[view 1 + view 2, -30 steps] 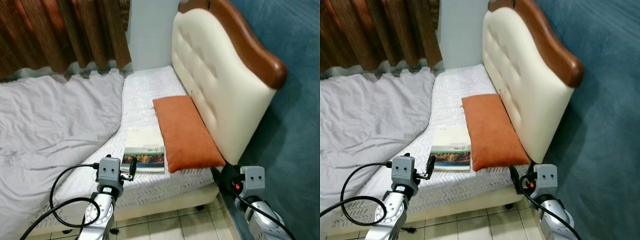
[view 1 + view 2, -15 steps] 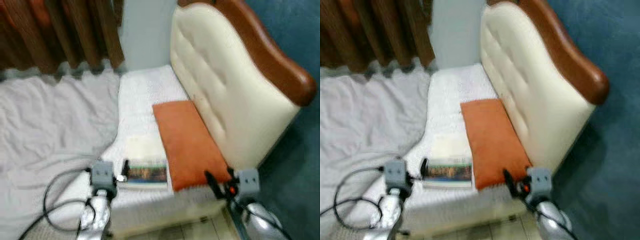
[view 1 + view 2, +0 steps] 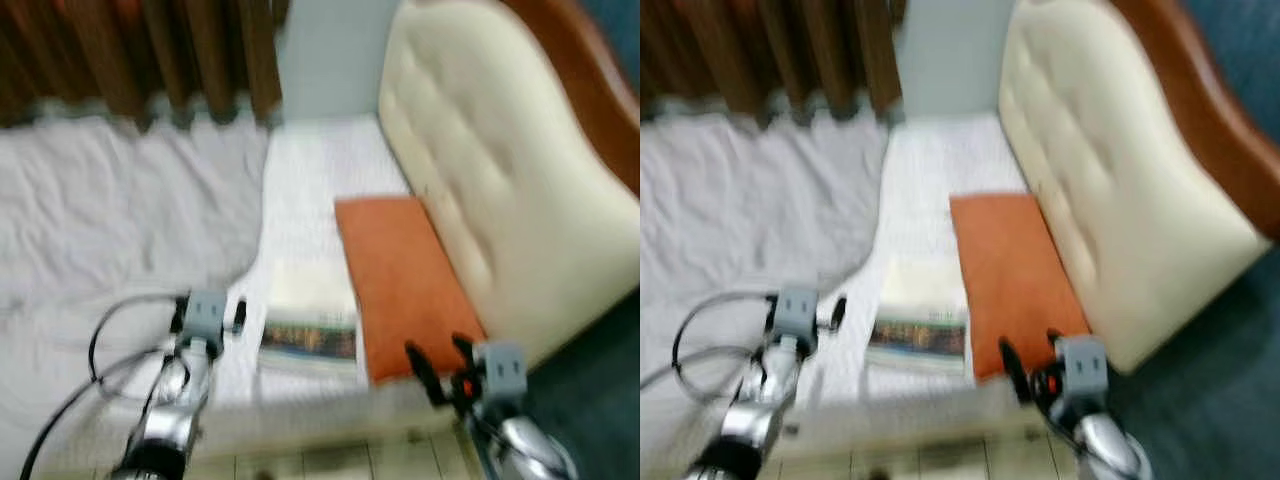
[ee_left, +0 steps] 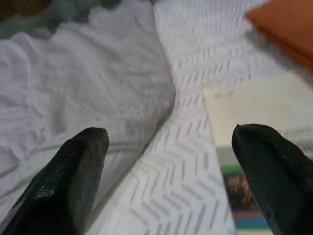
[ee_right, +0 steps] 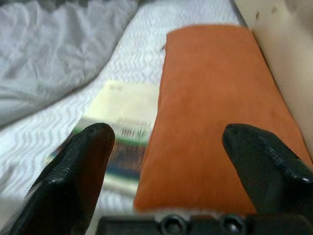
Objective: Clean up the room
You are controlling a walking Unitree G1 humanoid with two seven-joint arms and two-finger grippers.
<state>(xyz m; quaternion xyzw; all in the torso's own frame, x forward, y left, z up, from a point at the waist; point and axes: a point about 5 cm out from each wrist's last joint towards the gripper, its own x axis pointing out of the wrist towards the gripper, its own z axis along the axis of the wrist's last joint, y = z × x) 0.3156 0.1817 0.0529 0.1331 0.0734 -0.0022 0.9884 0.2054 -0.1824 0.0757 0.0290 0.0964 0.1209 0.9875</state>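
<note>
The bed (image 3: 300, 180) has drawn nearer as the robot steps in. The orange pillow (image 3: 400, 280) lies against the headboard (image 3: 480, 200), the book (image 3: 312, 318) beside it. Left gripper (image 4: 171, 181) and right gripper (image 5: 168, 161) hover spread wide, empty, ready to reach.

One orange pillow (image 3: 402, 282) and one book (image 3: 311, 312) lie at the centre of the frame. One grey blanket (image 3: 110, 220) fills the left, and one padded headboard (image 3: 480, 190) the upper right.
</note>
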